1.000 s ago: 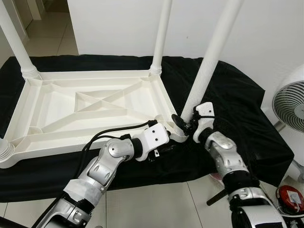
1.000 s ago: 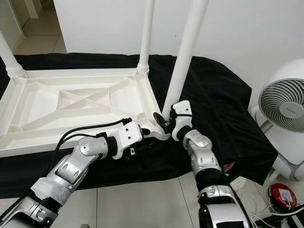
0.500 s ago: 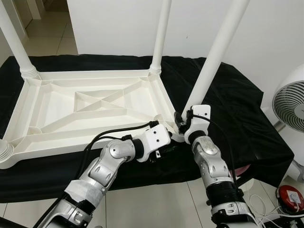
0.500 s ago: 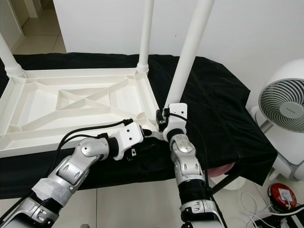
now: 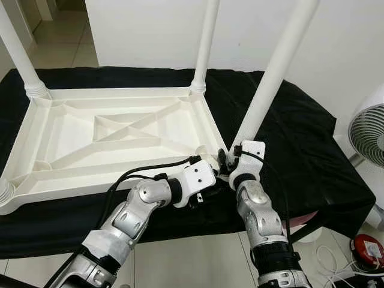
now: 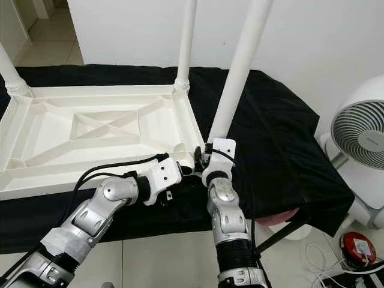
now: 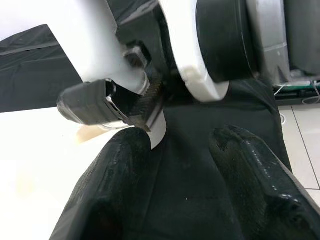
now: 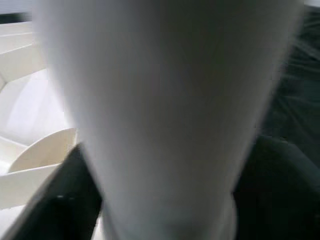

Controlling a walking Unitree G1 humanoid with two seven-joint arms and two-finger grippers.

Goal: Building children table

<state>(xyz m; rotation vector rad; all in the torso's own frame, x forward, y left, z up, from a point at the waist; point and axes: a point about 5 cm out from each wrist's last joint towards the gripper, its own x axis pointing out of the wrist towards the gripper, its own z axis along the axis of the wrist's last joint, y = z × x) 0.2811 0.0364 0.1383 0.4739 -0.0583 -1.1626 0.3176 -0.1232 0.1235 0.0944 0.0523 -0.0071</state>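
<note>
The white children's table top [image 5: 114, 135] is lying upside down on a black cloth [image 5: 300, 138] covering the counter, its ribbed underside facing up. Legs are standing in the far left corner [image 5: 18, 51], the far right corner [image 5: 204, 42] and the near right corner, and a ribbed leg base is showing at the near left corner [image 5: 5, 191]. The near-right leg [image 5: 270, 84] is leaning slightly to my right, its base sitting at the corner socket just beside the table top's near edge. My right pincer [image 6: 207, 157] is closing around the base of this leg; in the right wrist view the leg [image 8: 165, 110] is sitting between the two fingers. My left pincer [image 7: 180, 165] is sitting at the same corner, its fingers [image 7: 112, 180] spread apart over the cloth just below the table top's rim, pinching nothing. The two pincers are almost touching. Open cloth is lying to the right of the leg up to the counter's edge, and a white fan [image 6: 360, 129] is standing on the floor beyond that edge.
</note>
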